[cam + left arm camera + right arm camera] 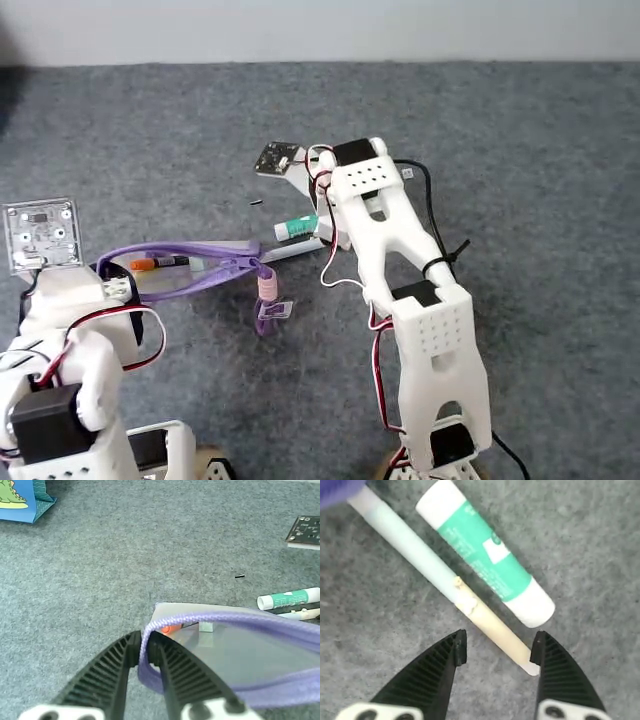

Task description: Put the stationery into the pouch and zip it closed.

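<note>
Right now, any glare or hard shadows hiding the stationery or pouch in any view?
High view: even light, soft shadows only, no glare on the pouch. Left wrist view: its clear side is not washed out, and the orange item inside reads fine past the left gripper. Right wrist view: flat light, no glare on glue stick or pen, nothing hard cast by the right gripper.

No legible text, glue stick (pixel 485 555) label — unreadable

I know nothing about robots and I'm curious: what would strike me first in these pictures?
The left tool pinches the purple zipper edge of a see-through pouch on the grey carpet. By the pouch's other end, the right tool hangs open over a pen and a green-and-white glue stick lying side by side.
</note>
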Robot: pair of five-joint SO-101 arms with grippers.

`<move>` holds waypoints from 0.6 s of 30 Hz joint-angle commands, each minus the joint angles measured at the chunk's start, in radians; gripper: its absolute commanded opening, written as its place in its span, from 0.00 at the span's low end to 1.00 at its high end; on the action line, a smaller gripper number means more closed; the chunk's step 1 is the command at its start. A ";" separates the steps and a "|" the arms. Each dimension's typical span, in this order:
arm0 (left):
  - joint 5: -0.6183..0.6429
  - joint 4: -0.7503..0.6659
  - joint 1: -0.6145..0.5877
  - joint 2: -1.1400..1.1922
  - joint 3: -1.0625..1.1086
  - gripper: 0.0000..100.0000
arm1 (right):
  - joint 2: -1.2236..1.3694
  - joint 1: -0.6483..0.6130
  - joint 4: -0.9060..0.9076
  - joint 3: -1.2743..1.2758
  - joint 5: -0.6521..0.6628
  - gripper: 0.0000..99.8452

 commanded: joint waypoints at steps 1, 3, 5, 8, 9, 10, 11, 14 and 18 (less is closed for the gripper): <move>0.009 0.000 -0.002 0.020 0.047 0.01 | 0.007 0.005 0.001 -0.044 0.031 0.21; 0.009 -0.002 -0.002 0.020 0.047 0.01 | 0.022 0.004 0.001 -0.044 0.048 0.21; 0.009 -0.002 -0.002 0.020 0.047 0.01 | 0.038 -0.005 0.001 -0.044 0.051 0.22; 0.009 -0.002 -0.002 0.018 0.047 0.01 | 0.053 -0.010 -0.001 -0.044 0.051 0.28; 0.009 -0.002 -0.002 0.018 0.047 0.01 | 0.056 -0.010 -0.005 -0.044 0.051 0.30; 0.009 -0.002 -0.002 0.018 0.047 0.01 | 0.059 -0.010 -0.010 -0.044 0.051 0.30; 0.009 0.000 -0.002 0.018 0.047 0.01 | 0.064 -0.008 -0.015 -0.044 0.051 0.30; 0.009 0.000 -0.002 0.020 0.047 0.01 | 0.082 -0.004 -0.010 -0.044 0.051 0.27; 0.009 0.000 -0.002 0.020 0.047 0.01 | 0.093 0.005 -0.002 -0.044 0.051 0.09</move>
